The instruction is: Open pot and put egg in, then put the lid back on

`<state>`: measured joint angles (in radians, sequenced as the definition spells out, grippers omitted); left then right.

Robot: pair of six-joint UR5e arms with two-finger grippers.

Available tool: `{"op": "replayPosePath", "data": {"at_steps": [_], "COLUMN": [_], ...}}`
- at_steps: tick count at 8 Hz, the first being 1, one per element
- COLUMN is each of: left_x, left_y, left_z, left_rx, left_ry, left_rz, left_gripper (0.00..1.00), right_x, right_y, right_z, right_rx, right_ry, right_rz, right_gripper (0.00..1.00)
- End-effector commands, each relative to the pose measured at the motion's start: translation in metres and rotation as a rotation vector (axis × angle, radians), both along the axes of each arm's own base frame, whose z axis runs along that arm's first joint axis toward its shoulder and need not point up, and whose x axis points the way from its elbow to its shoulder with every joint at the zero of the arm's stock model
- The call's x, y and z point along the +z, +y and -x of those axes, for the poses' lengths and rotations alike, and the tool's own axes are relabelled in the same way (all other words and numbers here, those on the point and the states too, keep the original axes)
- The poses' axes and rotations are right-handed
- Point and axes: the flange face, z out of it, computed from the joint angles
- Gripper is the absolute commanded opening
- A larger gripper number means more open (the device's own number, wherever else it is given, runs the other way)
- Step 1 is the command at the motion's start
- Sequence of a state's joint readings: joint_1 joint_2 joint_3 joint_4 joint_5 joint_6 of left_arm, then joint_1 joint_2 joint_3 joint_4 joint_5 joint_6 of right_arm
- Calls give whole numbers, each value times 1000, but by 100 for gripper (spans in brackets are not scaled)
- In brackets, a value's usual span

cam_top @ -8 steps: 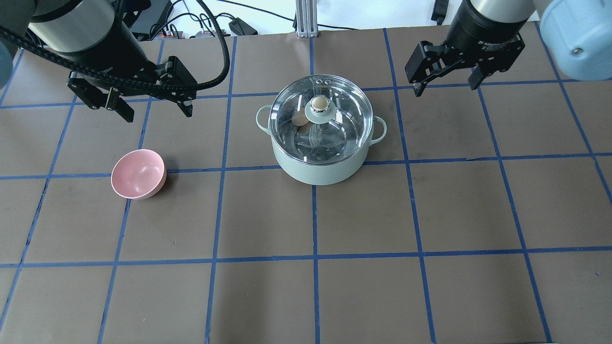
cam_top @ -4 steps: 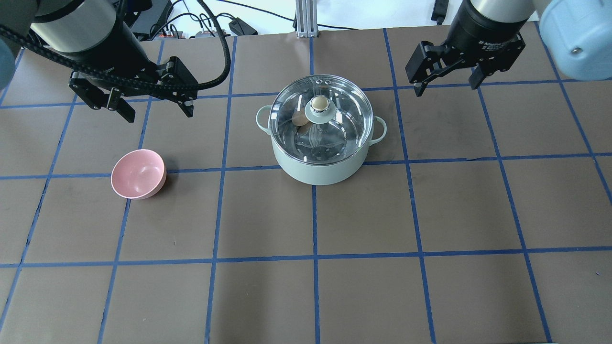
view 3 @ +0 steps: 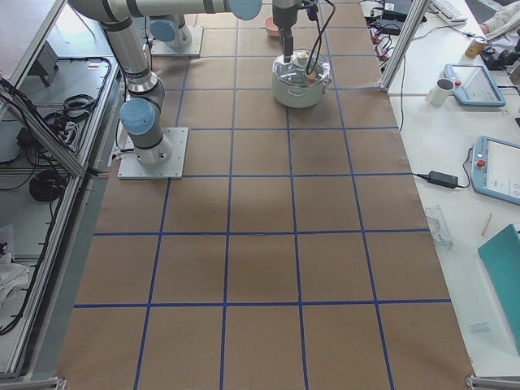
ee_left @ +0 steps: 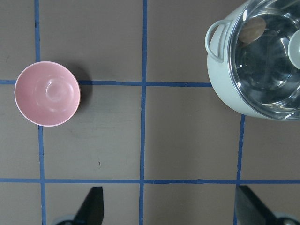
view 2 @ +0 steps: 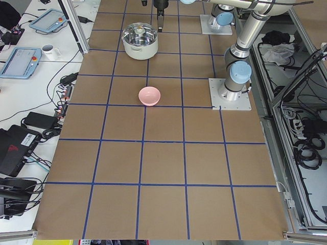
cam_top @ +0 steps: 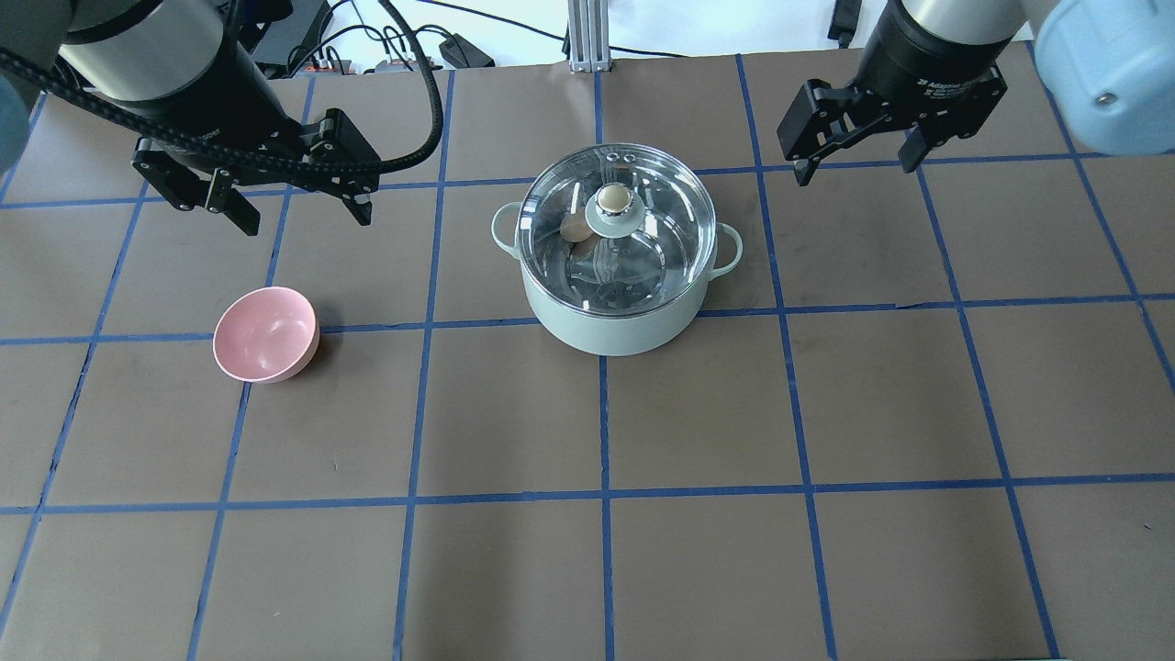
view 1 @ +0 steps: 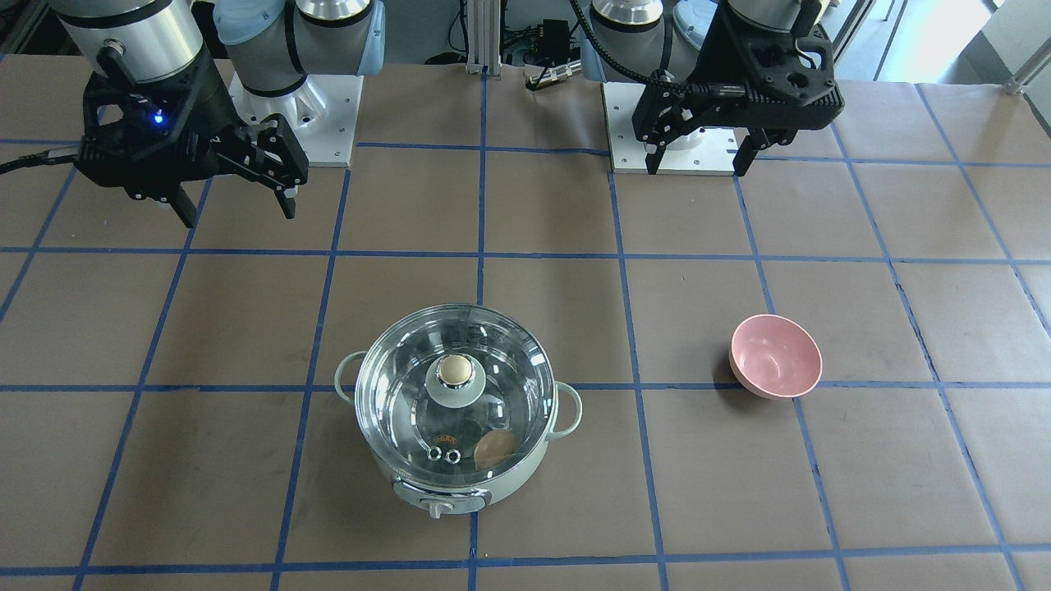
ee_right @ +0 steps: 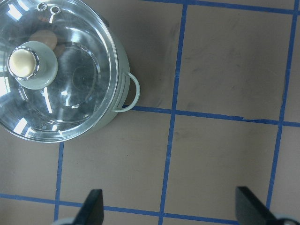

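The mint-green pot (cam_top: 615,326) stands at the table's middle with the clear glass lid (cam_top: 656,207) seated on it, beige knob on top. The tan egg (cam_top: 576,229) lies inside the pot and shows through the lid, also in the front view (view 1: 495,447). My left gripper (cam_top: 305,220) is open and empty, raised well to the pot's left. My right gripper (cam_top: 856,170) is open and empty, raised to the pot's right. The left wrist view shows the pot (ee_left: 225,93) and egg (ee_left: 253,28). The right wrist view shows the lid (ee_right: 79,84) and egg (ee_right: 46,40).
An empty pink bowl (cam_top: 266,333) sits to the left of the pot, below my left gripper, and shows in the left wrist view (ee_left: 47,93). Brown paper with a blue tape grid covers the table (cam_top: 606,551). Cables lie beyond the far edge.
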<state>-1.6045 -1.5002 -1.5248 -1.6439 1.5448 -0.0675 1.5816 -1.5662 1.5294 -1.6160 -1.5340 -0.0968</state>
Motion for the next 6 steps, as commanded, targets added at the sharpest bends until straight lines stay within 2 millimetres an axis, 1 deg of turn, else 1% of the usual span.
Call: {"op": "replayPosePath", "data": {"at_steps": [1,6], "left_x": [0,0], "left_y": [0,0], "left_z": [0,0], "left_rx": [0,0], "left_ry": [0,0], "left_rz": [-1,-1], "left_gripper": [100,100], "right_x": [-2,-2], "right_y": [0,0], "right_z": [0,0], "right_rx": [-1,6], "right_ry": [-5,2], "right_rz": [-5,-4], "right_gripper": [100,100]}}
